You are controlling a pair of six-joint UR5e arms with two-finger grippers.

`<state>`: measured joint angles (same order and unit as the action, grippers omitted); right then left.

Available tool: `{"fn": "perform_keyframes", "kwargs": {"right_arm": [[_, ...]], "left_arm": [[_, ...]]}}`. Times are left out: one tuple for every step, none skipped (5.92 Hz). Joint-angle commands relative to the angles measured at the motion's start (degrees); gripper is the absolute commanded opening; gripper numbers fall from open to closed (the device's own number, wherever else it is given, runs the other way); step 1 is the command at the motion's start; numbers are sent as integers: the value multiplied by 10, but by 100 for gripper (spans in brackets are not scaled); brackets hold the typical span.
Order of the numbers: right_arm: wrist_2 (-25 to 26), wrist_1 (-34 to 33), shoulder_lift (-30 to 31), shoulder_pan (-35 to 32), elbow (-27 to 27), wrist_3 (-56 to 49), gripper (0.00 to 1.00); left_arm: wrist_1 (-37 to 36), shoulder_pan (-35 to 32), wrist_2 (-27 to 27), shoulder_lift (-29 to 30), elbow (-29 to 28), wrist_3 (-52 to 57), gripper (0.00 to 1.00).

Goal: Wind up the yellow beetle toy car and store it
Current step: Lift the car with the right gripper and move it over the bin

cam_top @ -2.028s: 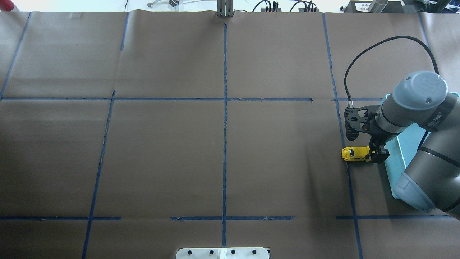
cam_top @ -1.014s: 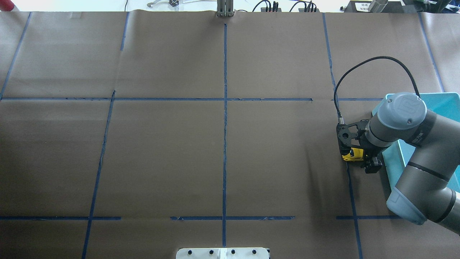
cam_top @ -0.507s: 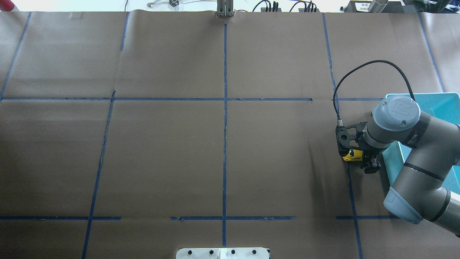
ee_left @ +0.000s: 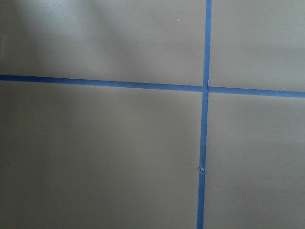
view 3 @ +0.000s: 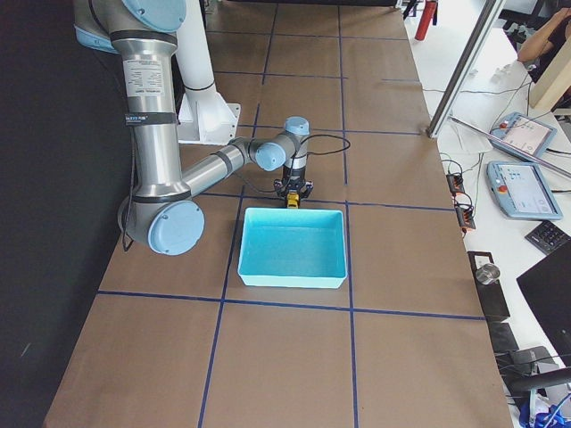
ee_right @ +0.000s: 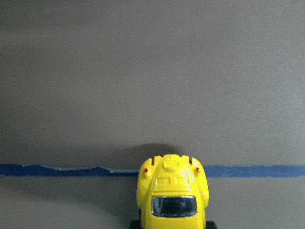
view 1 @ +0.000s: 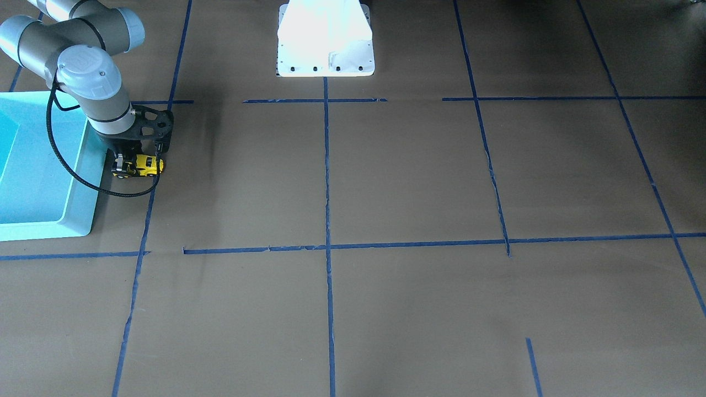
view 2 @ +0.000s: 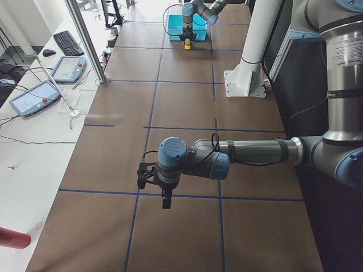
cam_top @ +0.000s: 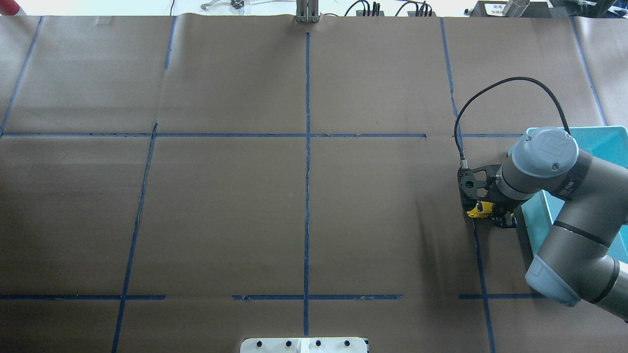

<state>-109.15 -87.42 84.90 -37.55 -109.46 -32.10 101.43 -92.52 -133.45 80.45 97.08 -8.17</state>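
Note:
The yellow beetle toy car (cam_top: 478, 209) stands on the brown paper table, on a blue tape line just left of the turquoise bin (cam_top: 603, 130). My right gripper (cam_top: 494, 214) points down over its front half, closing on its sides. In the front-facing view the car (view 1: 144, 165) sticks out from the right gripper (view 1: 128, 165). The right wrist view shows the car (ee_right: 172, 198) centred at the bottom edge with its wheels on the table. My left gripper (view 2: 164, 199) hangs over the table far from the car. I cannot tell if it is open or shut.
The turquoise bin (view 1: 91, 193) stands right beside the car on the robot's right side; it also shows in the right side view (view 3: 294, 278). The right arm's black cable (cam_top: 495, 88) loops above the wrist. The white robot base (view 1: 325, 38) is at the table's edge.
Two seconds ago the right gripper stood at the car's front end; since then the wrist has moved over the car and hides its front half. The car has stayed in about the same place.

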Motion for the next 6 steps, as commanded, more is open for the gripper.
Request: {"fn": "perform_keyframes", "kwargs": {"right_arm": [[3, -46, 28, -14, -116, 2, 0], [-2, -103, 32, -52, -173, -6, 0], [-5, -132, 53, -73, -204, -29, 0], [-5, -129, 97, -91, -204, -91, 0], [-3, -118, 131, -114, -199, -150, 0], [-2, -108, 150, -132, -177, -175, 0]], "left_arm": [[0, 0, 0, 1, 7, 0, 100], [-1, 1, 0, 1, 7, 0, 100], [-1, 1, 0, 1, 7, 0, 100], [3, 0, -1, -2, -2, 3, 100], [-19, 1, -1, 8, 19, 2, 100], [-24, 1, -1, 8, 15, 2, 100]]}}
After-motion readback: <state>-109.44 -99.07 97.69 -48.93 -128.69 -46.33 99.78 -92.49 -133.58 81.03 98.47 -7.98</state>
